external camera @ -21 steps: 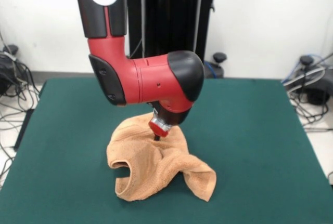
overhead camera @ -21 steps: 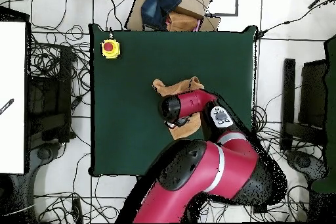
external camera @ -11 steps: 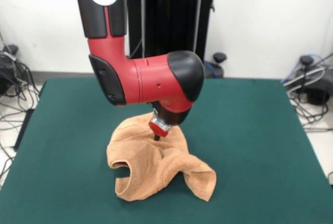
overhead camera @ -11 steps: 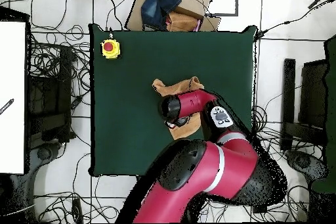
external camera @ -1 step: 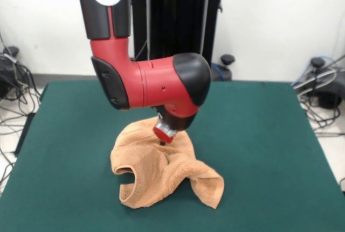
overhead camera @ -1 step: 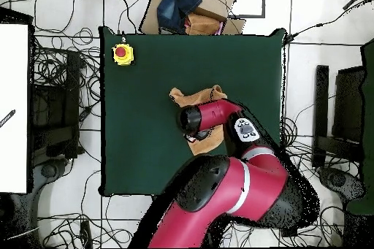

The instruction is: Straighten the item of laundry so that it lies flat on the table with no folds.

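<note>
Table (external camera @ -1 step: pixel 259 135): green, mostly bare. Towel (external camera @ -1 step: pixel 156 175) bunched and draped mid-table, nearer the front edge, folds all round. Gripper (external camera @ -1 step: pixel 161 142) down in its raised middle; grip state cannot be told. Judgement: lift slowly, drag toward open table to unfold.

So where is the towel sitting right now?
In the front view the towel lies bunched near the middle of the green table, slightly toward the near edge, directly beneath the gripper.
</note>
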You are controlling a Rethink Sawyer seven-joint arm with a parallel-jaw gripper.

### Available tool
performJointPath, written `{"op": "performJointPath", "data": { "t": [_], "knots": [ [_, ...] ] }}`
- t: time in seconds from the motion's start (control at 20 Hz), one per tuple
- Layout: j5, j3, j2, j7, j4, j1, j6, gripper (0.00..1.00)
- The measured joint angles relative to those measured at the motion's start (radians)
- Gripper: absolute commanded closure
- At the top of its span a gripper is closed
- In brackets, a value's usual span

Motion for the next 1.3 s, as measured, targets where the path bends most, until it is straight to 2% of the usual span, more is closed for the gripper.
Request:
{"op": "performJointPath", "data": {
  "t": [1.25,1.3],
  "knots": [
    [0.001,0.001,0.005,0.0,-0.013,-0.003,0.009,1.0],
    [0.001,0.001,0.005,0.0,-0.013,-0.003,0.01,0.0]
  ]
}}
